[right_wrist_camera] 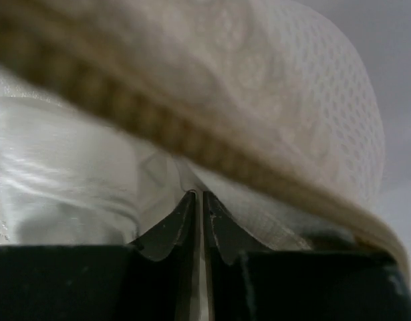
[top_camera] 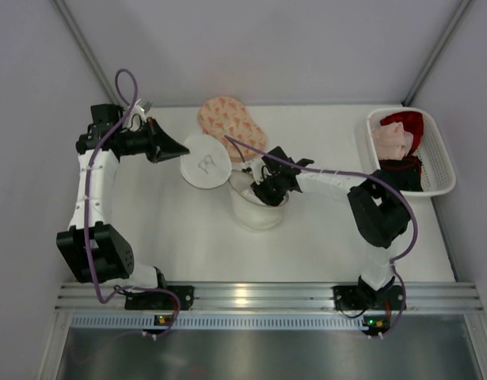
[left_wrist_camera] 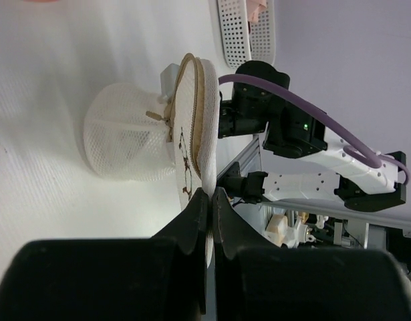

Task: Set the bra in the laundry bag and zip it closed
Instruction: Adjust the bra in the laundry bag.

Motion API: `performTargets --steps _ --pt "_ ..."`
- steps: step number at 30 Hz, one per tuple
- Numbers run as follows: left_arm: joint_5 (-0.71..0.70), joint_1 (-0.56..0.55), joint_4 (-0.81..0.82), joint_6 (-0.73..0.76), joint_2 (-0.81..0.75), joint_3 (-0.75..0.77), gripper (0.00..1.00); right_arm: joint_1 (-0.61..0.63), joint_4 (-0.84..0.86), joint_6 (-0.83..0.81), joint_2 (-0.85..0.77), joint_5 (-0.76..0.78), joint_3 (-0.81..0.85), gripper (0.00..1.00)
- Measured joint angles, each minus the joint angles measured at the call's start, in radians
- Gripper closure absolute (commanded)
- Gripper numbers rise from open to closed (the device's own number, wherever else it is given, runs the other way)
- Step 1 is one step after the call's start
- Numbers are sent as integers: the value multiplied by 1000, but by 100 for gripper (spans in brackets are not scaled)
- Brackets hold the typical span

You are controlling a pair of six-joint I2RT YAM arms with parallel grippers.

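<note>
The laundry bag (top_camera: pixel 255 212) is a round white mesh pouch standing in the middle of the table. Its flat round lid (top_camera: pixel 207 162) is tipped up on the left. My left gripper (top_camera: pixel 182 150) is shut on the lid's edge (left_wrist_camera: pixel 204 175); in the left wrist view, a tan zipper (left_wrist_camera: pixel 182 100) runs round the lid. My right gripper (top_camera: pixel 263 190) is down inside the open bag, nearly shut, at the white bra. A peach thing with a pattern lies on the table behind the bag, held by neither gripper.
A white slotted basket (top_camera: pixel 437 150) with red and pink garments stands at the back right. Purple cables trail along both arms. The grey enclosure walls close in behind and on both sides of the table.
</note>
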Motion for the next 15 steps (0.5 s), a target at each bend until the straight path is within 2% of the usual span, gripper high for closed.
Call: performTargets --steps 4,8,9,11,15 --pt "13 0 0 -5 0 14 100 0 29 19 -6 14 12 70" --pt "-2 1 1 6 -5 1 100 0 9 25 -43 11 82 41" --pt "-10 1 0 11 -7 -3 100 0 6 24 -60 10 98 36" --pt "-41 -5 -1 24 -10 -14 100 -3 1 16 -115 6 129 30" --pt "-119 -34 -2 53 -18 -14 100 -24 -16 -1 -232 -12 150 27"
